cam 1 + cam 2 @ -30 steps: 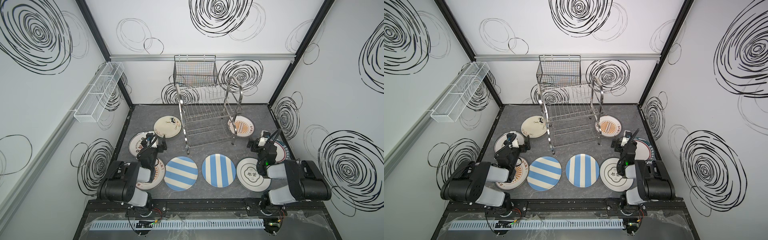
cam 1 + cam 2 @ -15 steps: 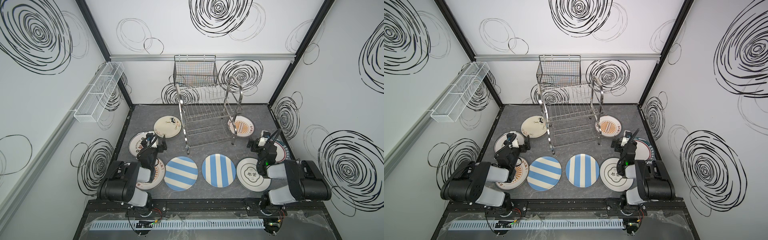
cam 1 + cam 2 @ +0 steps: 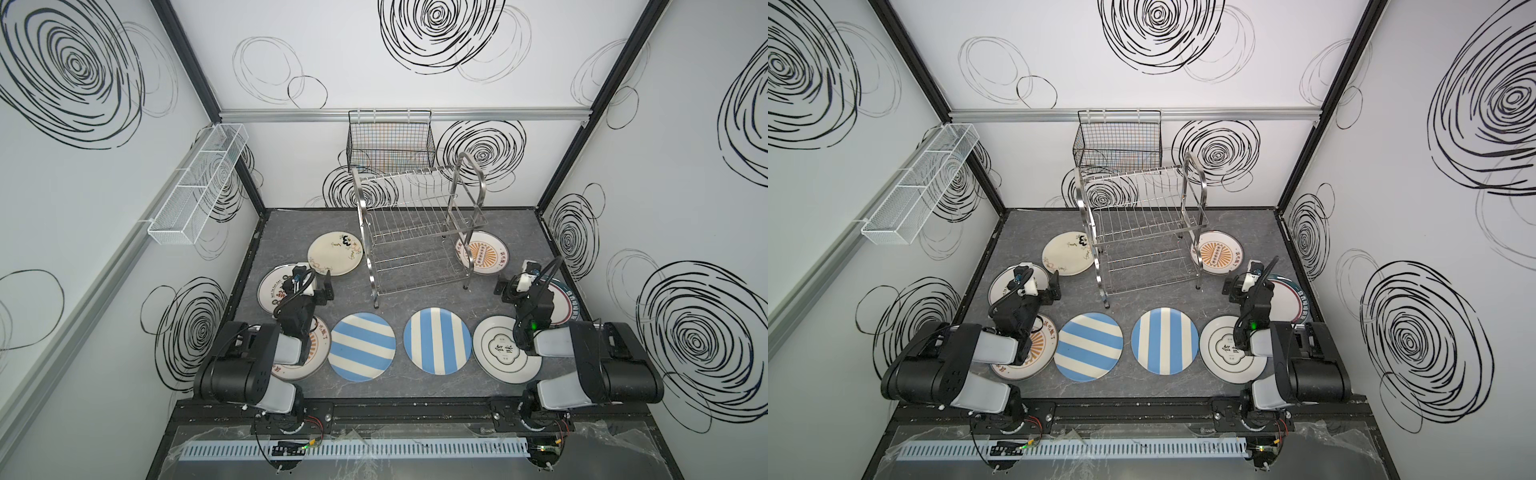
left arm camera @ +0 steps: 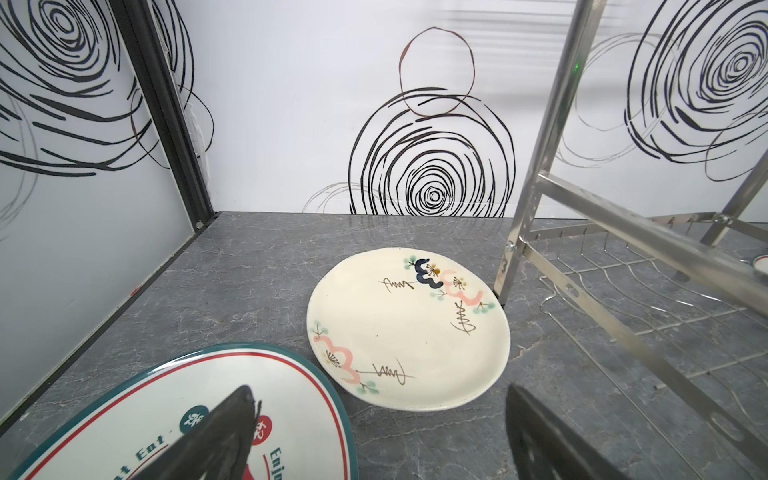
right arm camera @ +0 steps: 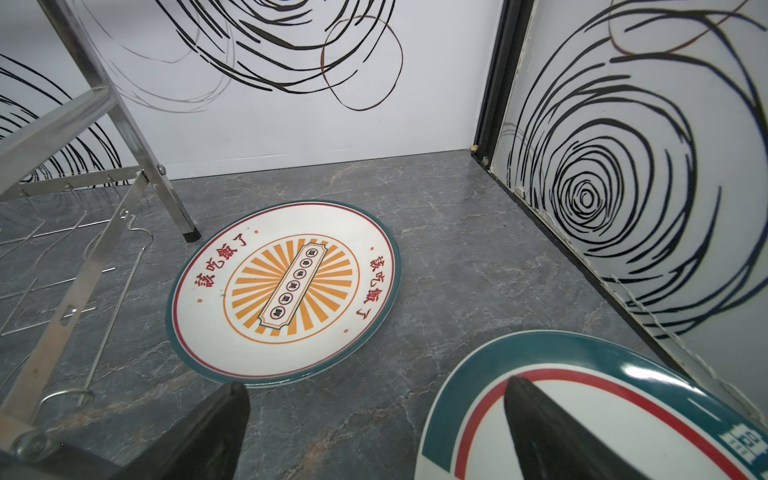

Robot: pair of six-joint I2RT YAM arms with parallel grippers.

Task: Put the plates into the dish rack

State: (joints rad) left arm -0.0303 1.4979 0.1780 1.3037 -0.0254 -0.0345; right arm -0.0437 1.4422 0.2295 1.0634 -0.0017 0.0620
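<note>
Left claw (image 4: 379, 390) and right claw (image 5: 374, 384) hang wide open, holding nothing, either side of the dish rack (image 3: 415, 232); eight plates (image 3: 361, 347) lie flat on the table (image 3: 415, 386) at its sides and front.

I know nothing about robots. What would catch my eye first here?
Probably the shiny dish rack, holding nothing, at the back middle of the grey table. Next, the two blue-and-white striped plates lying side by side in front, and the bold black swirls on the walls.

No visible change, plates (image 3: 361, 347) unmoved
</note>
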